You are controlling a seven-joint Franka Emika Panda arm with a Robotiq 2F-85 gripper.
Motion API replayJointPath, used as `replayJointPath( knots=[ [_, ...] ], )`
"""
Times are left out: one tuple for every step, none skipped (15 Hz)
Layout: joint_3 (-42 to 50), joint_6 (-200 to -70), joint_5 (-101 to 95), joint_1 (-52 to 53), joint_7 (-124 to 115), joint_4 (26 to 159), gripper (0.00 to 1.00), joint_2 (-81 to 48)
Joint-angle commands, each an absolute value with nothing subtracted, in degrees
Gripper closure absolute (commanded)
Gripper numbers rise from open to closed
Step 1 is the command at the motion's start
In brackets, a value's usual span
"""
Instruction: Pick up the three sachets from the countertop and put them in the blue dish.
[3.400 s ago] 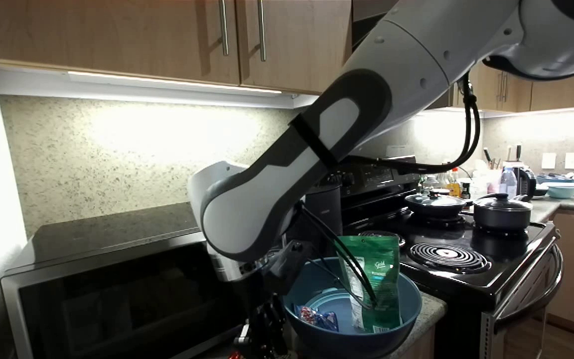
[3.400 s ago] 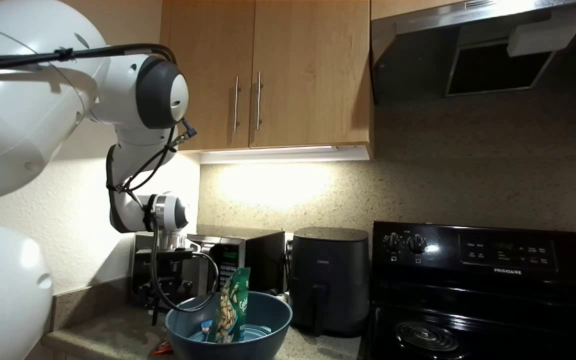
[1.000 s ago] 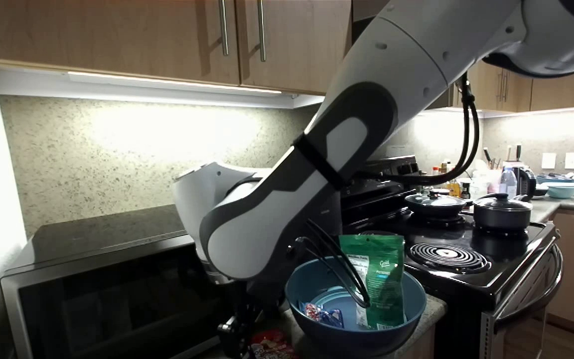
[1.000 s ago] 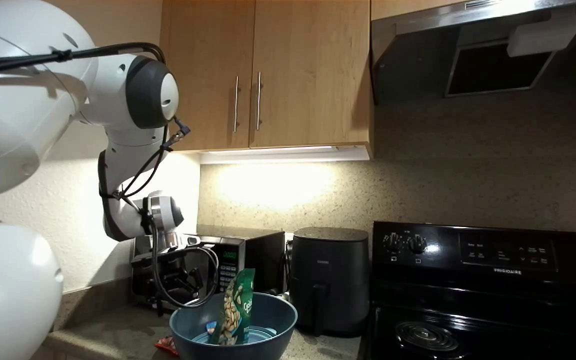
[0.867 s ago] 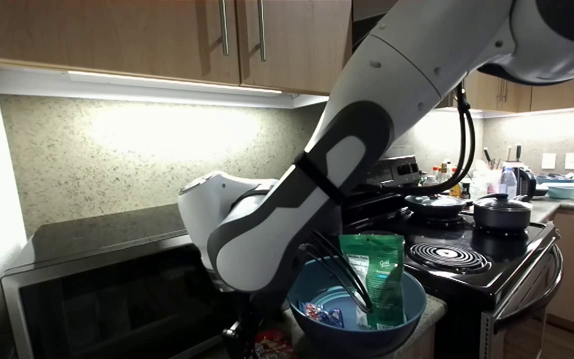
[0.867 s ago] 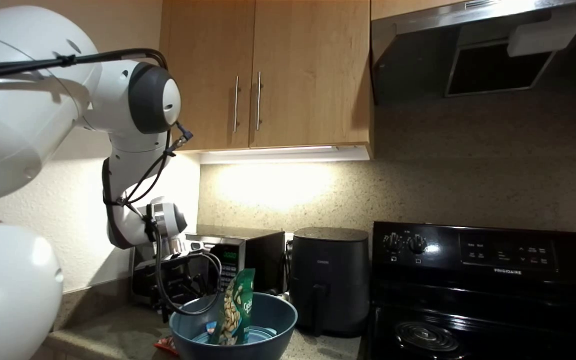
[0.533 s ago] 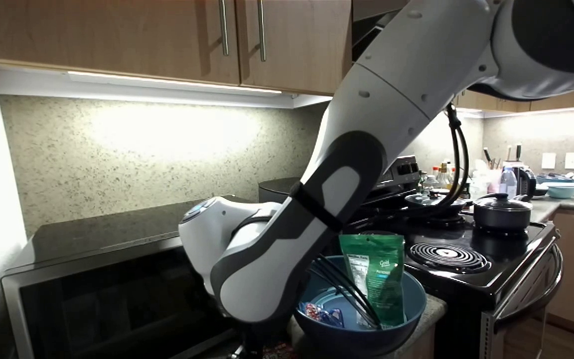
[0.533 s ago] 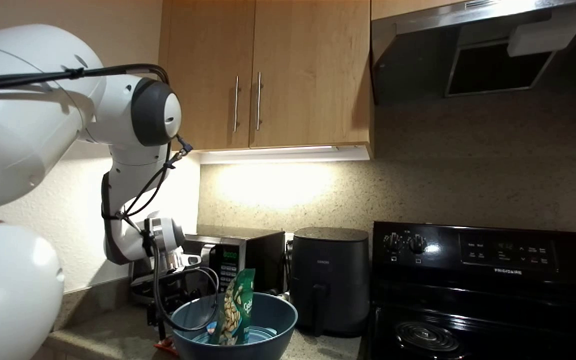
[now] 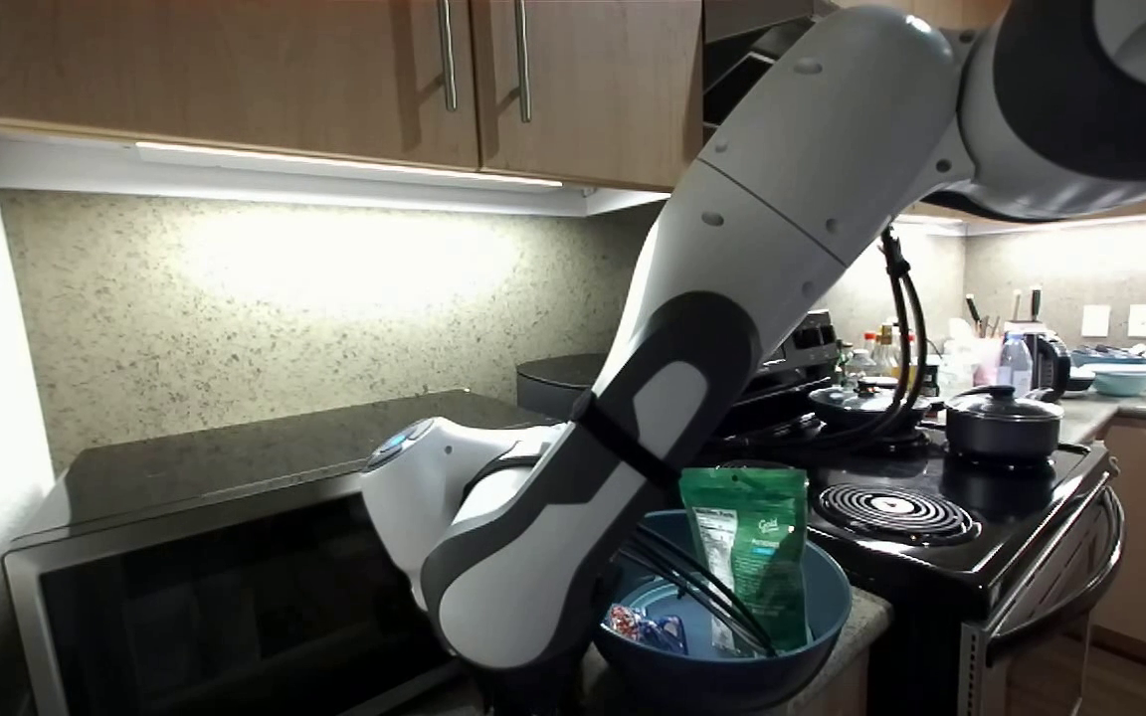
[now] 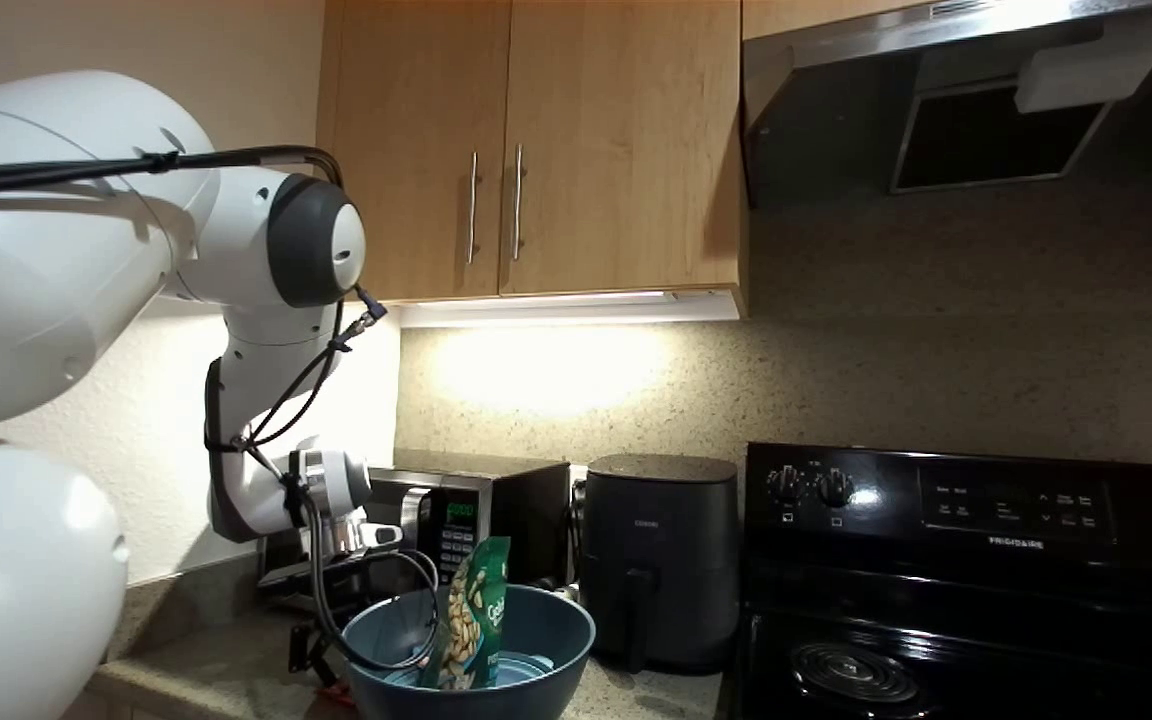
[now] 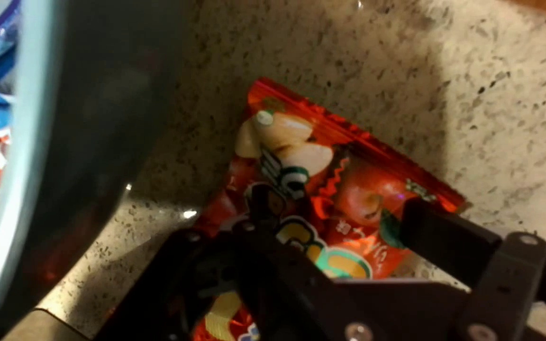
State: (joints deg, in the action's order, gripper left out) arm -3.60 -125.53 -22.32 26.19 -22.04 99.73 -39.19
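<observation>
Beside the dish (image 10: 476, 702), spread jaws have dropped to the red sachet (image 11: 339, 189) on the worktop (image 11: 514, 113), perhaps touching it; green sachet (image 9: 769, 557) and blue sachet (image 9: 645, 629) are in, so one seems left.

Blue dish (image 9: 722, 684), green sachet (image 9: 768, 557) standing in its right half, red-and-blue sachet (image 9: 647, 629) in its left. From where I stand, microwave (image 9: 235, 597) left and stove (image 9: 941, 557) right of the dish; robot arm (image 9: 752, 224) masking part of its left rim.
</observation>
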Motion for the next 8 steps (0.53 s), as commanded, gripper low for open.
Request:
replayJointPath(
  knots=[
    [-3.85,-125.35,-20.58,24.97,-20.74,99.08,0.59,-39.99],
    [-3.86,-125.31,-20.58,24.99,-20.74,99.29,0.64,-39.72],
    [-4.00,-125.21,-20.43,24.97,-20.69,99.35,0.71,-39.33],
    [-4.34,-124.80,-19.93,24.84,-20.49,99.49,0.76,-38.57],
    [-4.96,-123.37,-18.94,24.67,-19.85,99.27,0.81,-37.63],
    [-5.74,-121.18,-17.72,24.57,-19.04,99.07,0.88,-36.16],
    [-6.42,-119.21,-16.52,24.49,-18.31,98.97,0.90,-34.86],
    [-7.27,-117.31,-15.39,24.22,-17.07,99.63,0.93,-32.54]
  ],
)
